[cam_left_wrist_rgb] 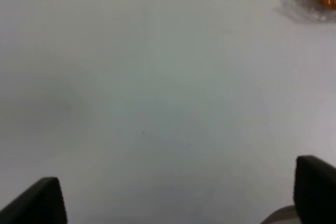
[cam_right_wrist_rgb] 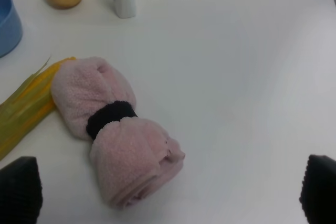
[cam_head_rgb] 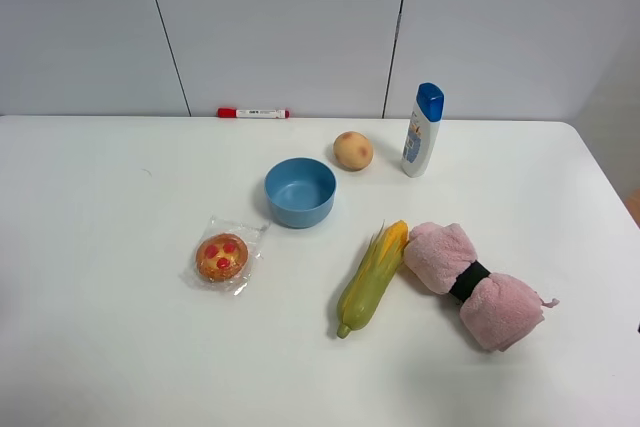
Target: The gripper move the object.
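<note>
Marker pen (cam_head_rgb: 254, 113): lies flat at the far edge of the counter (cam_head_rgb: 120, 327), against the wall, left of centre, red cap toward the left. Nothing is touching it.

Nearest items: a blue bowl (cam_head_rgb: 300, 192) sits nearer the counter's middle, empty and upright. A round tan fruit (cam_head_rgb: 353, 150) is just beside the bowl on its far right. A white bottle with a blue cap (cam_head_rgb: 423, 131) stands upright further right, near the far edge.

Toward the near side: a wrapped tart (cam_head_rgb: 222, 257) on the left; a corn cob (cam_head_rgb: 372, 277) lies touching a rolled pink towel bound with a black band (cam_head_rgb: 472, 283) toward the right edge.

Left gripper (cam_left_wrist_rgb: 178, 195): jaws spread wide over bare counter, holding nothing; the tart's wrapper shows at the frame corner. Right gripper (cam_right_wrist_rgb: 170, 190): jaws likewise spread wide, empty, positioned near the towel. Neither arm appears in the overhead view.
</note>
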